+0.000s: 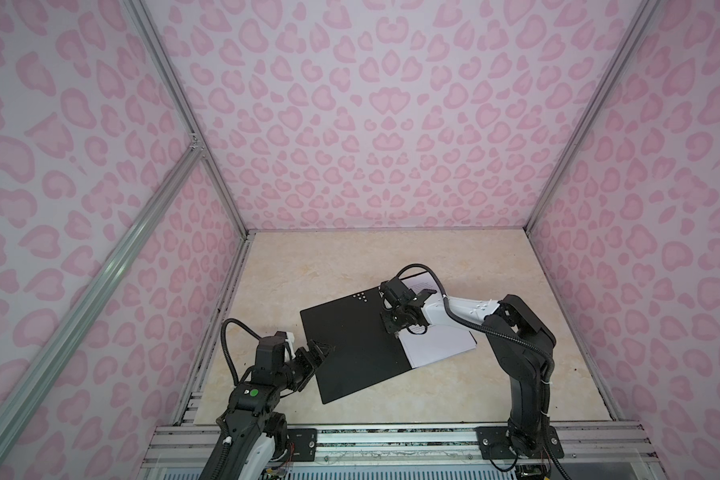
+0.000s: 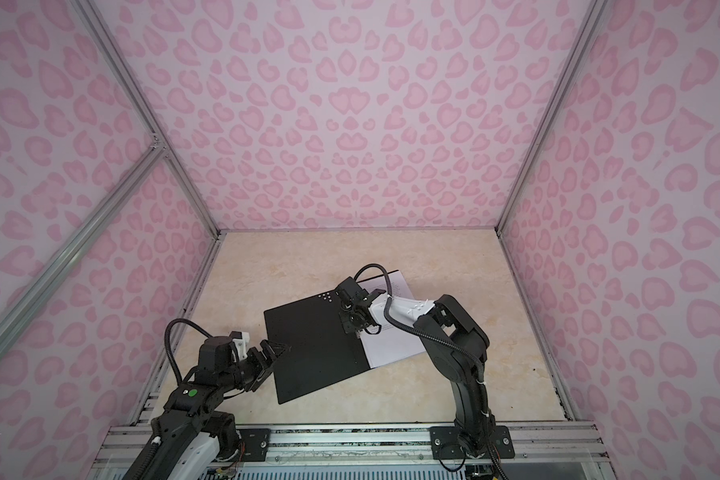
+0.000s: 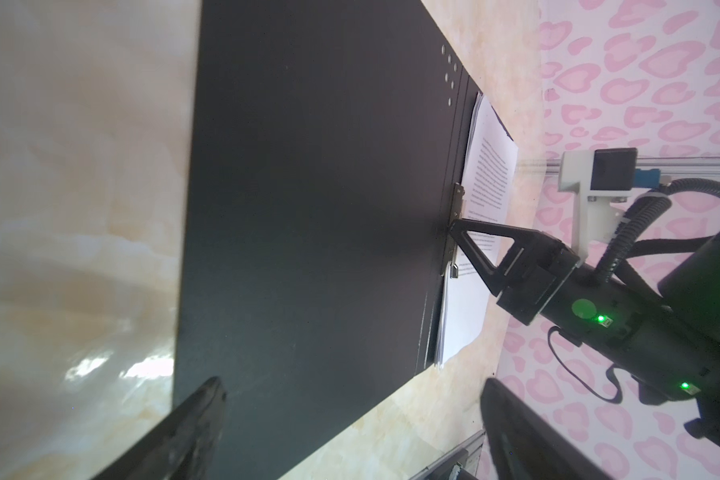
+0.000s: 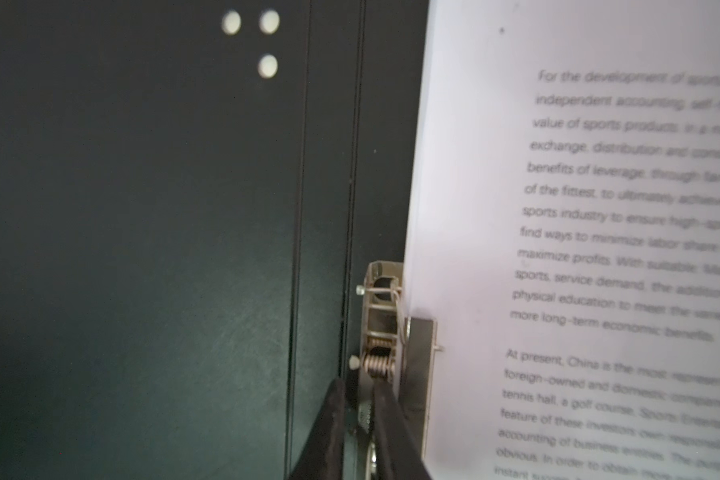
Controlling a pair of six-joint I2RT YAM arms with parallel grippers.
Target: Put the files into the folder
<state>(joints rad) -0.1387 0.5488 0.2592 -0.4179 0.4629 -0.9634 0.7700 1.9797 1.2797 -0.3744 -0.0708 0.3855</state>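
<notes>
The folder (image 1: 350, 345) (image 2: 312, 345) lies open on the table with its black inside up, showing in both top views. The files (image 1: 437, 340) (image 2: 395, 340) rest as a white printed stack on its right half, tucked under the metal clip (image 4: 381, 332) (image 3: 456, 208) by the spine. My right gripper (image 1: 393, 330) (image 2: 356, 330) (image 4: 357, 384) points down at that clip, its jaws pinched on the clip's metal base. My left gripper (image 1: 323, 347) (image 2: 277, 347) (image 3: 352, 384) stands open and empty at the left cover's edge.
The table (image 1: 292, 270) has a beige marble look and is walled in by pink patterned panels (image 1: 371, 124). An aluminium rail (image 1: 391, 440) with both arm bases runs along the front. White dots (image 1: 359, 296) mark the folder's far corner.
</notes>
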